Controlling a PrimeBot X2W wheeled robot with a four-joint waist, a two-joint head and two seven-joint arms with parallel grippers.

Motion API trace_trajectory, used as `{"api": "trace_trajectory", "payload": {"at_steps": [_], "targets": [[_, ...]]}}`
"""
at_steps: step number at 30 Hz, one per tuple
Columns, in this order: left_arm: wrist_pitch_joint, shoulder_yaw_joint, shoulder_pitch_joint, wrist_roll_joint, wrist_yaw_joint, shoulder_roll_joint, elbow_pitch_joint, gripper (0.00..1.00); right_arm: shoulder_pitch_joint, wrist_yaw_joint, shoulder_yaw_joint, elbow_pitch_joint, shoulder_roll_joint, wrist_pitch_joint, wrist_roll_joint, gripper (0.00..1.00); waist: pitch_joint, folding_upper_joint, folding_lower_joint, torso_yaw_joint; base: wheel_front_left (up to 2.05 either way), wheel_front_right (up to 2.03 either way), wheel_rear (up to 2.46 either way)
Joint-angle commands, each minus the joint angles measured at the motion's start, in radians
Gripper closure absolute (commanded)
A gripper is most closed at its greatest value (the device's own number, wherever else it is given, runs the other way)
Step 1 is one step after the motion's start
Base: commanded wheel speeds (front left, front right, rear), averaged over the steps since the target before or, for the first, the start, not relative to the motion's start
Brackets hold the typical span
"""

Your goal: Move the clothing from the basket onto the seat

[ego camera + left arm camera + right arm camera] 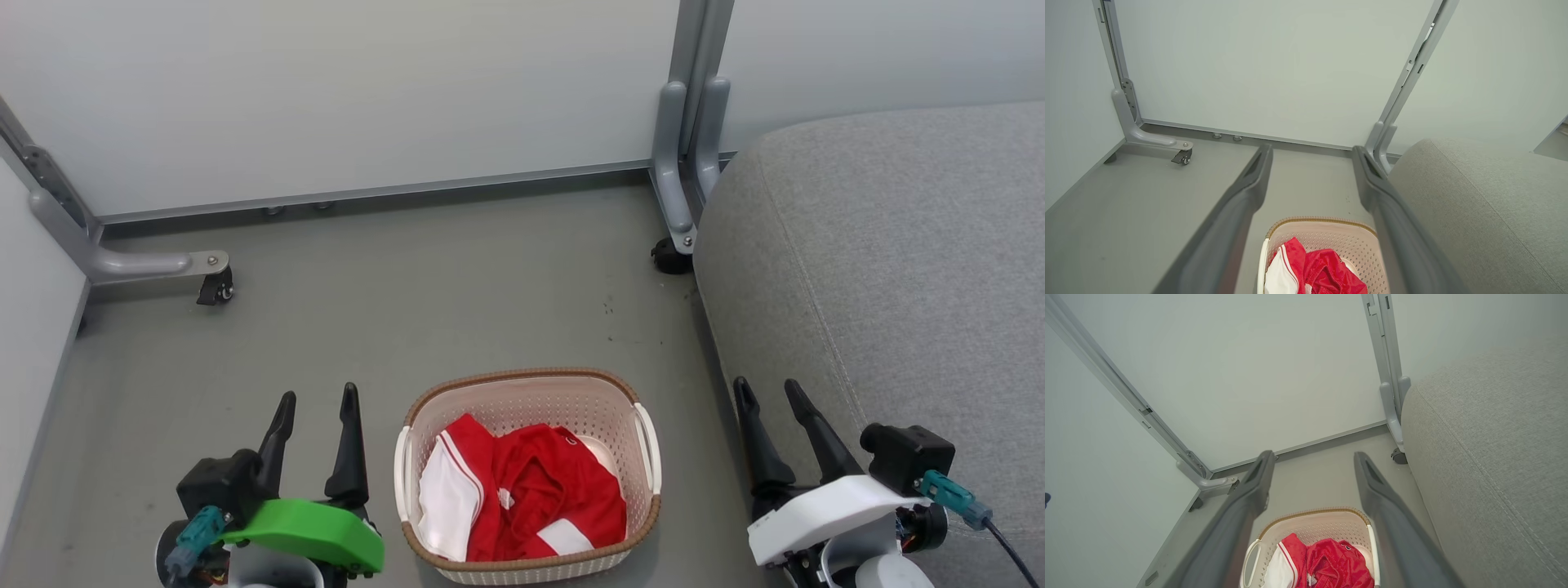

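Sitting on the grey floor [408,286] straight ahead of the robot, the basket [522,373] holds the clothing [531,498], a crumpled heap of red fabric with white panels and thin white stripes. The heap lies wholly inside the perforated cream walls, below the brown woven-look rim, with a white panel toward the basket's left side and a small white patch near its front. White handles show on both short sides of the basket.

The seat [898,269], a broad light-grey cushion with a rounded edge and a stitched seam, rises on the robot's right. It is near the basket but apart from it, with a strip of floor between them.

The left gripper [318,392], behind a green wrist cover [310,531], hovers just left of the basket with its two dark fingers spread apart and nothing between them. The right gripper [765,381], behind a white wrist cover [824,506], hangs to the basket's right, in front of the seat's rounded edge. Its fingers are likewise parted and empty. Neither gripper touches the basket or the fabric.

Each wrist view looks along its own parted fingers, with the basket and its red contents low between them and the seat off to the right.

Pale partition panels [367,98] in grey metal frames close off the back. One black caster [216,287] stands at the far left and another [671,257] just beside the seat's far corner.
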Motion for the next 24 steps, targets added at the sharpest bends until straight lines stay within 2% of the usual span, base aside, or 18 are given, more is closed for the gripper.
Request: {"api": "trace_trajectory", "payload": {"at_steps": [1,24], "targets": [[-0.009,-0.009,0.006,0.032,0.006,0.013,-0.009,0.0,0.006,0.0,0.006,-0.012,-0.005,-0.01,-0.029,0.0,-0.001,0.0,0.0,-0.001,0.0,0.0,0.0],[-0.06,-0.079,0.015,0.249,0.036,0.029,-0.014,0.0,0.022,0.0,0.045,-0.029,-0.006,-0.062,-0.239,0.0,-0.008,0.0,0.0,-0.01,0.0,0.0,0.0]]}}
